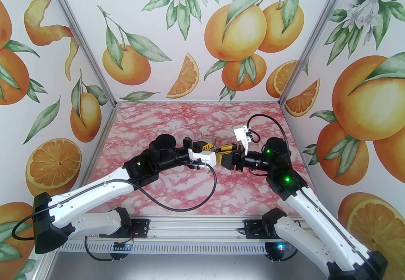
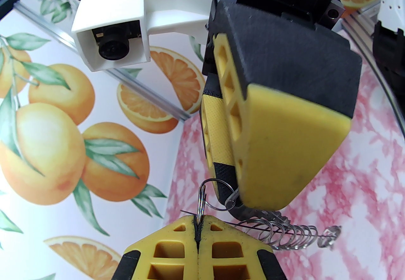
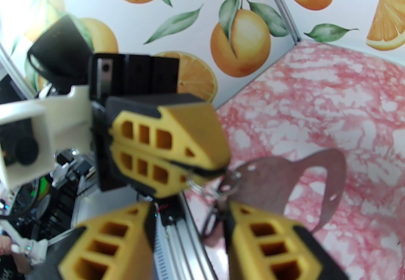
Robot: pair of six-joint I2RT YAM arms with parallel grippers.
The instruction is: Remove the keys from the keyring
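Two robot arms meet nose to nose above the middle of a pink marble-patterned tabletop (image 1: 190, 120). Open surface runs out to the orange-printed walls (image 1: 190, 19) at the back and both sides, and to the aluminium rail (image 1: 196, 225) at the near edge. The left pincer (image 2: 197, 225) is clenched tight on a small silvery wire ring (image 2: 201, 199), which stands up from between its fingertips. The dark grey oblong metal keyring (image 3: 329, 177) hangs in the air off the tabletop, its row of small rings (image 2: 288, 234) trailing sideways. A tiny silvery piece (image 2: 329, 236) at the row's far end is too small to make out. The right pincer (image 3: 188, 212) has its fingers parted, with the keyring's ring-lined end just at their tips. Whether they touch it cannot be told.
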